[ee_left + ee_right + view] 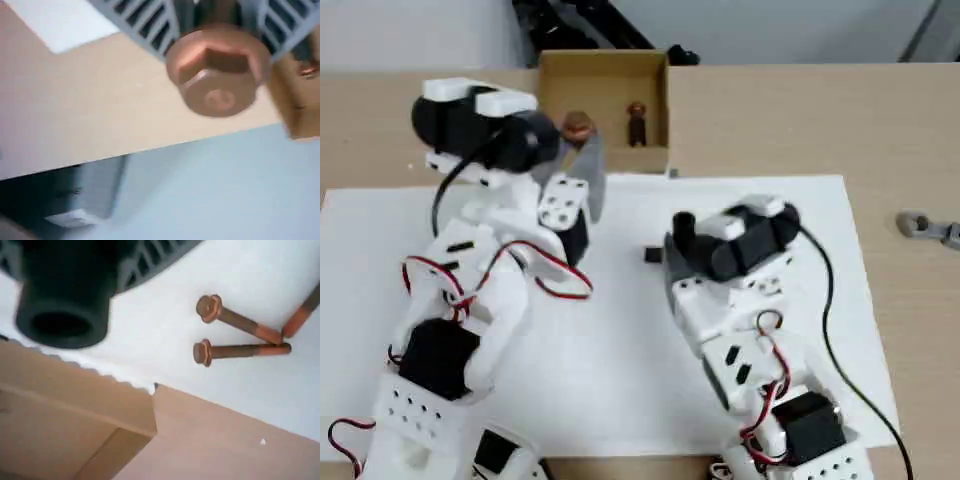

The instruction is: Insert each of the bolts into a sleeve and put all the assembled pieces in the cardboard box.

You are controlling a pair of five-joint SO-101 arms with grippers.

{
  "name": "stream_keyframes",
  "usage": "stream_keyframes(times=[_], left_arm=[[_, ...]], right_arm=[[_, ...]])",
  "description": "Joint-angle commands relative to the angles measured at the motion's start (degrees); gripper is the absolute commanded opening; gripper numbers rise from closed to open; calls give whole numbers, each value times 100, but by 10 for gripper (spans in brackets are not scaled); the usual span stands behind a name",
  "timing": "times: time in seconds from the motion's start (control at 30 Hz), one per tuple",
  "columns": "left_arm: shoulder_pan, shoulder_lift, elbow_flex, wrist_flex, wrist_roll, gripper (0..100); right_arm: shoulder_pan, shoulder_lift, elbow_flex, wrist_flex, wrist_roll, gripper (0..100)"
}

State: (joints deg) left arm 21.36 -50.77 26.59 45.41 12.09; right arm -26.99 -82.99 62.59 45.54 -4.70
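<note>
The left gripper (216,15) pinches one bolt (217,75), the right gripper (680,240) one sleeve (62,315); three bolts (240,322) (240,351) (300,317) lie loose.

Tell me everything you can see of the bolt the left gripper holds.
The bolt is copper-coloured, metal by its look, with a flanged hexagonal head and a round dimple in it. Its shank is hidden, clamped between the grey ribbed jaws of the left gripper. It is held by a near corner of the cardboard box.
</note>
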Motion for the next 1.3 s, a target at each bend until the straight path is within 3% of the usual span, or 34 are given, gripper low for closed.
stream_keyframes(times=[0.0,0.17,0.33,0.57,1.27], left_arm=[[237,-88,-664,-79,35,5],[730,-26,-954,-97,53,5],[835,484,-954,-211,545,5],[1319,1081,-989,-264,527,5],[1582,879,-1007,141,519,5]], right_arm=[[-22,-488,193,-189,97,3],[-31,-1420,668,-163,105,3],[-119,-2123,941,-145,545,3],[-593,-2053,949,-198,615,3],[-233,-1991,1064,-602,237,3]])
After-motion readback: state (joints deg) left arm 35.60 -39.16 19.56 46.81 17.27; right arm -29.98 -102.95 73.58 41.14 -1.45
